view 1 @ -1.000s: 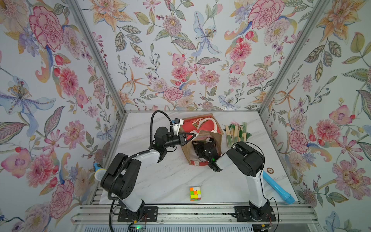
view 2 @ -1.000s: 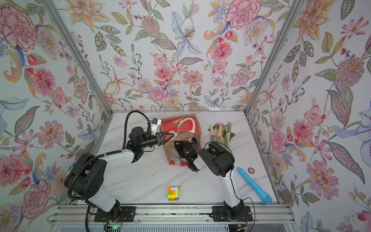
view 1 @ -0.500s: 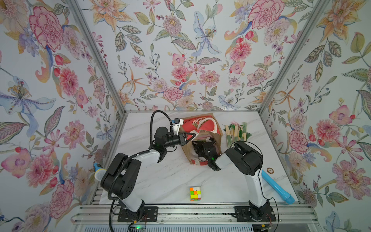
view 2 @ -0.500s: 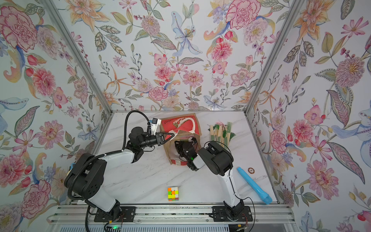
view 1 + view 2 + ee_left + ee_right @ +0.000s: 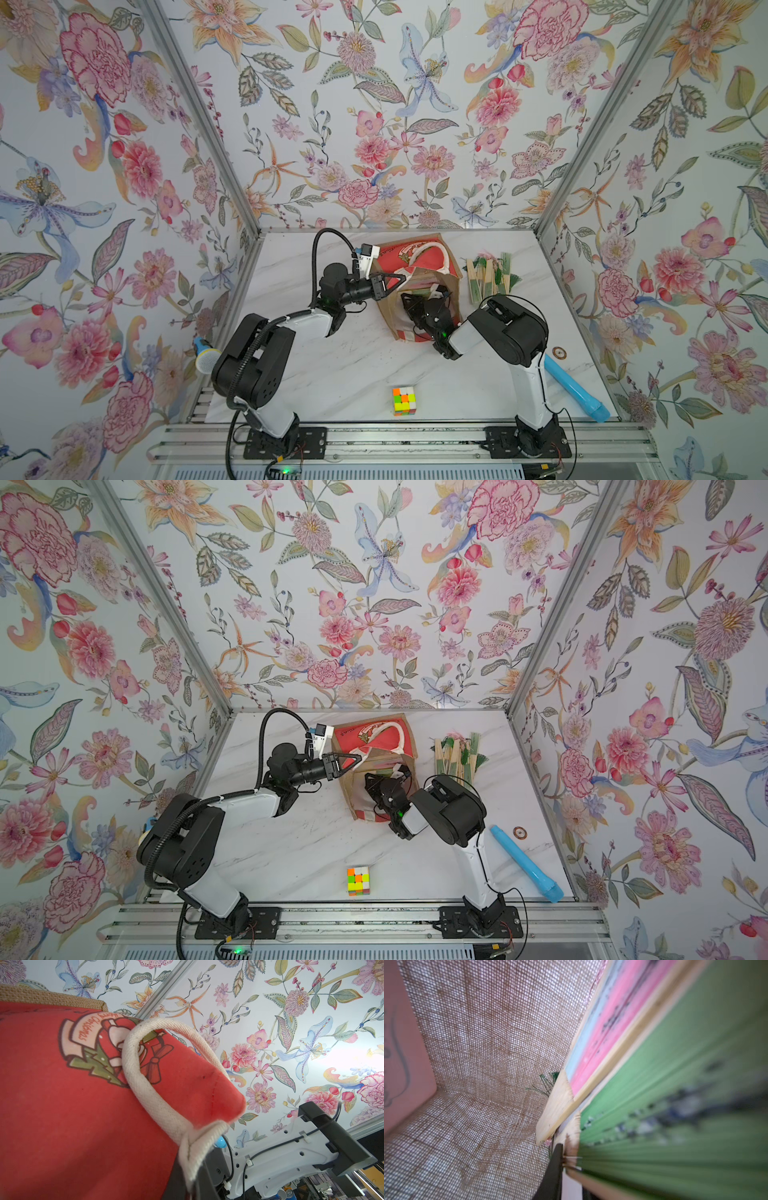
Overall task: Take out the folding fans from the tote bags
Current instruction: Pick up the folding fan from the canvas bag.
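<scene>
Inside bag (image 5: 388, 318), extended right tool (image 5: 568, 1166) pinches fan (image 5: 675, 1084).

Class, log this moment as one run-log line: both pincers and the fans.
left pincer: shut on tote bag handle | right pincer: inside bag, against green fan, grip unclear | other fans: piled beside bag

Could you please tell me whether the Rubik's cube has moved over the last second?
No. The Rubik's cube keeps its place by the table's front edge in both top views.
</scene>
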`<action>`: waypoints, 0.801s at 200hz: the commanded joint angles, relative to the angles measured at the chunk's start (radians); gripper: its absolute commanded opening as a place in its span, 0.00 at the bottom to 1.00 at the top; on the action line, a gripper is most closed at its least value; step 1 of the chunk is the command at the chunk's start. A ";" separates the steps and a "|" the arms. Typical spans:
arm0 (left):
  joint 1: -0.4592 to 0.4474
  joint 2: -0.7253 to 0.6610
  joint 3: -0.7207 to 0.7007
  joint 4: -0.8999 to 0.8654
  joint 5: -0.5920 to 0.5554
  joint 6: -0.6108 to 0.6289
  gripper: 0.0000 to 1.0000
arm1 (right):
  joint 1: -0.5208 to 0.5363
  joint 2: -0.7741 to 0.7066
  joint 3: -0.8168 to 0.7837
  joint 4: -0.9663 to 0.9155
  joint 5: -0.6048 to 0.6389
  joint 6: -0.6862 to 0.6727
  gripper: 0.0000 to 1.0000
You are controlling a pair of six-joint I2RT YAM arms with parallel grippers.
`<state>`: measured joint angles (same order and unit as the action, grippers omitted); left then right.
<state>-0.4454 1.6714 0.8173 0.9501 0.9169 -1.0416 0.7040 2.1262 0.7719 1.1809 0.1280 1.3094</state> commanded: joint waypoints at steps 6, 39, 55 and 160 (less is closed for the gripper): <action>-0.008 0.009 0.008 0.040 0.021 -0.034 0.00 | 0.008 -0.009 -0.042 0.091 0.045 -0.055 0.11; -0.007 -0.007 0.012 -0.023 0.007 0.007 0.00 | 0.020 -0.016 -0.079 0.175 0.042 -0.106 0.10; -0.006 -0.013 0.013 -0.027 0.007 0.011 0.00 | 0.023 -0.030 -0.098 0.203 0.047 -0.145 0.09; -0.006 -0.008 0.010 -0.021 -0.001 0.003 0.00 | 0.085 -0.214 -0.216 0.278 0.075 -0.467 0.08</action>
<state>-0.4454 1.6730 0.8173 0.9371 0.9123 -1.0359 0.7788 1.9636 0.5812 1.4281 0.1764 0.9531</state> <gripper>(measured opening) 0.070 0.158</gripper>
